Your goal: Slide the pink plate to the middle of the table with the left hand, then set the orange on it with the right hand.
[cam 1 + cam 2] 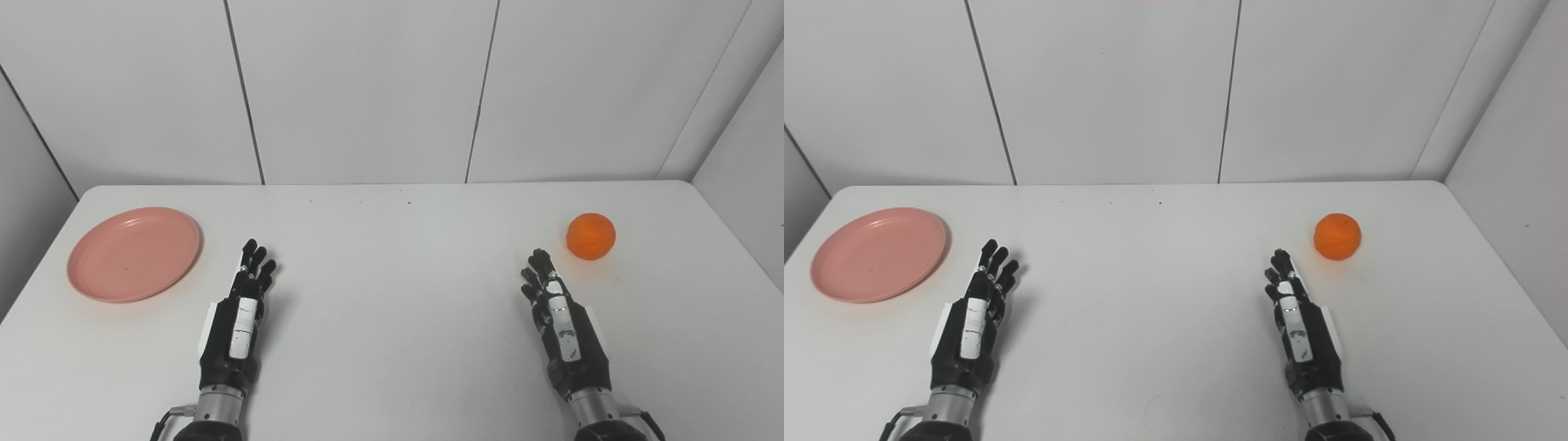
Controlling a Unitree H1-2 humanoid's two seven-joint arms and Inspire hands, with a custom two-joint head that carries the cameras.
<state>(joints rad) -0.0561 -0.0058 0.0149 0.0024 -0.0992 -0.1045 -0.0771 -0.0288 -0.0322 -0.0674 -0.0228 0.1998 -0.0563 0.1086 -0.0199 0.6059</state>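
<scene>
Both hands lie low over the white table (392, 343) with fingers stretched forward and only slightly spread, holding nothing. The left hand (242, 312) points away from the robot, its dark fingertips (257, 257) near the pink plate (133, 253) but apart from it, with a strip of bare tabletop between them. The right hand (560, 321) is likewise flat and extended, fingers (539, 266) loosely apart, their tips just short of the orange (590, 236) and not touching it. Whether the palms rest on the surface or hover just above it cannot be told from these views. The hands are black, segmented shells with white panels along the back and metal cuffs at the wrists. The plate is a shallow round dish, matte pink, with a low raised rim — it sits at the far left of the table, close to the left edge. The orange is a small round fruit with a faintly dimpled skin, standing at the far right, well in from the rounded corner. The tabletop is smooth and matte — wide bare surface lies between the two hands and on toward the back edge, where grey-white wall panels (367, 92) with dark seams rise.
</scene>
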